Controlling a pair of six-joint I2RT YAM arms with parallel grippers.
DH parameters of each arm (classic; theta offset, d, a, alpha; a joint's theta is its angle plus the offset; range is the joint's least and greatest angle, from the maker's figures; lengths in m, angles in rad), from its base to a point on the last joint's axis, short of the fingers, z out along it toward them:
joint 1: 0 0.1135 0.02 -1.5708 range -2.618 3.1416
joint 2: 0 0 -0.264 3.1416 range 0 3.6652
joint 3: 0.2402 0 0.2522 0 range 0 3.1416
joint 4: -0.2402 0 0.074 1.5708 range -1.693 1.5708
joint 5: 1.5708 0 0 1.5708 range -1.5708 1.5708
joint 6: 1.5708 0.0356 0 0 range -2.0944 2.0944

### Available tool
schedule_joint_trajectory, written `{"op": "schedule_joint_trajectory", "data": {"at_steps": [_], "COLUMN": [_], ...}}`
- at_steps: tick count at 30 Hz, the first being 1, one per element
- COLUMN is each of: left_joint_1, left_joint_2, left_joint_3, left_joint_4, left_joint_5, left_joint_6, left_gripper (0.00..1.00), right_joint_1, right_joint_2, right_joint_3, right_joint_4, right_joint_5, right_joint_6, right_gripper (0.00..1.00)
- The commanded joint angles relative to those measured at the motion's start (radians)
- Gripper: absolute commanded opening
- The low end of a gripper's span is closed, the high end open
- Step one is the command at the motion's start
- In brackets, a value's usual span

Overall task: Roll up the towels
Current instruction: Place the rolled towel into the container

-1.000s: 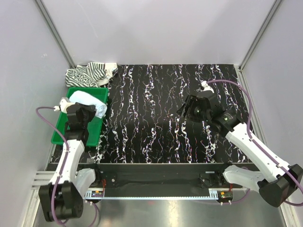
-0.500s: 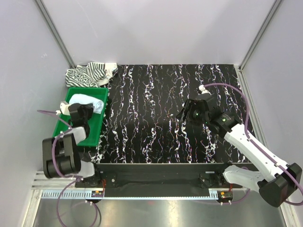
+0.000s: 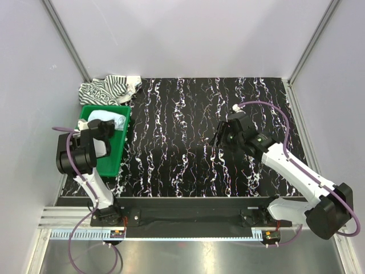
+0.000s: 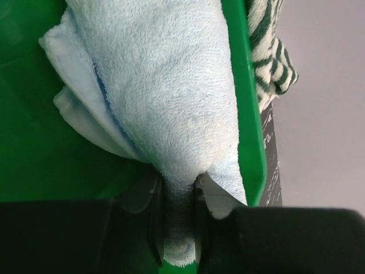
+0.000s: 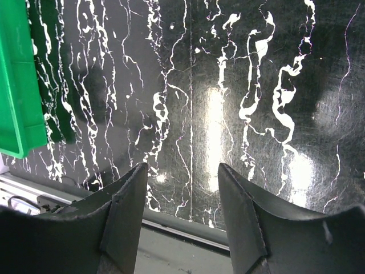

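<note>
pinching the light blue towel (image 4: pixel 165 97) inside the green tray (image 4: pixel 246 114) at nine o'clock, the left jaws are clamped; the striped towel (image 3: pixel 108 88) lies at eleven o'clock; the right jaws gape above the tabletop (image 3: pixel 171 125).

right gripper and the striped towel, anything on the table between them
Nothing: the top view shows only bare marbled tabletop from the right gripper to the striped towel in the far left corner; the green tray sits just off that line.
</note>
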Motion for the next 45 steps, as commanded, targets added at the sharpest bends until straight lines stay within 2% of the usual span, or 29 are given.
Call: {"op": "schedule_joint_trajectory", "data": {"at_steps": [1, 7, 11, 12, 14, 15, 16, 18, 19, 21, 25, 30, 38, 40, 42, 43, 45], "left_joint_1": [0.006, 0.019, 0.048, 0.051, 0.059, 0.06, 0.062, 0.062, 0.062, 0.062, 0.06, 0.062, 0.054, 0.036, -0.001, -0.016, -0.071], "left_joint_2": [0.058, 0.132, 0.17, 0.175, 0.179, 0.181, 0.179, 0.164, 0.156, 0.127, 0.058, -0.075, -0.271, -0.293, -0.266, -0.237, -0.106], "left_joint_3": [0.072, 0.156, 0.297, 0.308, 0.303, 0.294, 0.29, 0.273, 0.259, 0.245, 0.193, 0.147, 0.127, 0.193, 0.294, 0.448, 0.609], "left_joint_4": [0.146, 0.124, -0.158, -0.162, -0.159, -0.154, -0.143, -0.134, -0.136, -0.151, -0.157, -0.221, -0.349, -0.402, -0.539, -0.664, -0.786], "left_joint_5": [0.023, 0.094, 0.257, 0.268, 0.296, 0.302, 0.31, 0.304, 0.302, 0.292, 0.285, 0.255, 0.184, 0.163, 0.146, 0.149, 0.129], "left_joint_6": [-0.02, -0.077, -0.075, -0.08, -0.091, -0.094, -0.092, -0.089, -0.083, -0.071, -0.046, 0.02, 0.086, 0.109, 0.17, 0.197, 0.294], "left_gripper": [0.0, 0.0, 0.0, 0.13, 0.28, 0.33, 0.44, 0.51, 0.66, 0.69, 0.88, 0.98, 0.99, 0.95, 0.95, 0.95, 0.95], "right_joint_1": [-0.002, -0.002, -0.002, -0.002, -0.001, -0.002, -0.002, -0.002, -0.002, -0.002, -0.002, -0.002, -0.002, -0.002, -0.002, -0.002, -0.002], "right_joint_2": [0.016, 0.027, 0.019, 0.012, 0.002, -0.01, -0.015, -0.034, -0.041, -0.059, -0.09, -0.13, -0.177, -0.179, -0.179, -0.177, -0.17], "right_joint_3": [0.014, 0.01, 0.015, 0.014, 0.012, 0.009, 0.004, -0.006, -0.009, -0.017, -0.032, -0.046, -0.052, -0.055, -0.068, -0.072, -0.082], "right_joint_4": [0.036, 0.036, 0.022, 0.016, 0.016, 0.01, 0.009, 0.01, 0.01, 0.002, -0.001, -0.013, -0.044, -0.045, -0.03, -0.022, -0.001], "right_joint_5": [-0.006, -0.004, 0.002, 0.005, 0.008, 0.01, 0.011, 0.011, 0.013, 0.016, 0.019, 0.021, 0.025, 0.025, 0.021, 0.015, 0.001], "right_joint_6": [-0.014, -0.014, -0.02, -0.022, -0.022, -0.022, -0.02, -0.016, -0.014, -0.013, -0.008, 0.004, 0.0, -0.003, -0.002, 0.001, 0.006], "right_gripper": [0.6, 0.62, 0.62, 0.62, 0.63, 0.63, 0.63, 0.63, 0.63, 0.63, 0.63, 0.63, 0.64, 0.64, 0.64, 0.64, 0.64]}}
